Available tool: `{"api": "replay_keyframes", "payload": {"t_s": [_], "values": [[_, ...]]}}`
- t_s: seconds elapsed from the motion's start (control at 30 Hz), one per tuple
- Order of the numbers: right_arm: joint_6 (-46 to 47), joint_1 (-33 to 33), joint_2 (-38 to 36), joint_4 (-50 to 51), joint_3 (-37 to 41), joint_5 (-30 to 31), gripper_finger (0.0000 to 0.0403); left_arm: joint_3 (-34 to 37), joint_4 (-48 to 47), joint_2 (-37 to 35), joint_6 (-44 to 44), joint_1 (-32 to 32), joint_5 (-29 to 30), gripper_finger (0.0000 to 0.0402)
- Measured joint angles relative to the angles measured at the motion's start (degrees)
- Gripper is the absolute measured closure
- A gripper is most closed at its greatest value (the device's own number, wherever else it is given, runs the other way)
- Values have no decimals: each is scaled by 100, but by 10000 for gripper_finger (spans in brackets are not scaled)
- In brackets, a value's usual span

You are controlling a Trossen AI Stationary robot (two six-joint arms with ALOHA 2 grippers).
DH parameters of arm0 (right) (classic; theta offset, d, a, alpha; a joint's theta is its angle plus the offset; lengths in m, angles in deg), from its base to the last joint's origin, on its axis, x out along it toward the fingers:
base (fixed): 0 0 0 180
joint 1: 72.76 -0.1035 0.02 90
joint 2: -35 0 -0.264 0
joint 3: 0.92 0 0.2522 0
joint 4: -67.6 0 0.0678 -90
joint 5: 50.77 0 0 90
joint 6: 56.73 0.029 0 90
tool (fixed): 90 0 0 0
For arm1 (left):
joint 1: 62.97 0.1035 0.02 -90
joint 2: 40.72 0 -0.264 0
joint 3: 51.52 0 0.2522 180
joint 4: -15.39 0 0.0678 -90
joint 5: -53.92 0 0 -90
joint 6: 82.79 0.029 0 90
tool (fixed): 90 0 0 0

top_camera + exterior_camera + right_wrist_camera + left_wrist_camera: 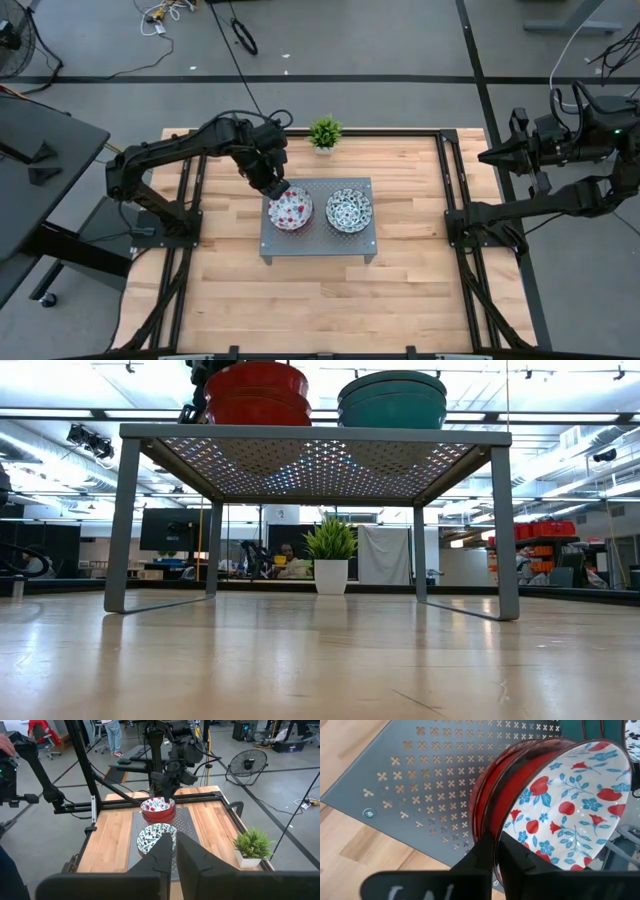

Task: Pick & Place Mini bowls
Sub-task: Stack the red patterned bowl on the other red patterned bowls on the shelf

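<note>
Left wrist view: left pincer [495, 857] pinched narrow over the rim of the top red floral bowl [570, 805], one finger inside, one outside. That bowl sits nested on the red stack [290, 210], atop the grey perforated stand [275, 245] on the bench; the blue-green stack [349, 209] sits just beside. Glazed ceramic, so likely stiff, slick, chippable; rim grip suits, lift straight. Right pincer [174, 851] waits off the bench's right edge, fingers nearly closed, empty.
</note>
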Motion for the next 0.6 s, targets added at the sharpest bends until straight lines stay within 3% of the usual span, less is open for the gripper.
{"api": "replay_keyframes", "payload": {"t_s": [0.6], "values": [[0, 0, 0, -1, 1, 1, 373, 0, 88, -4, 28, 2, -152, 322]]}}
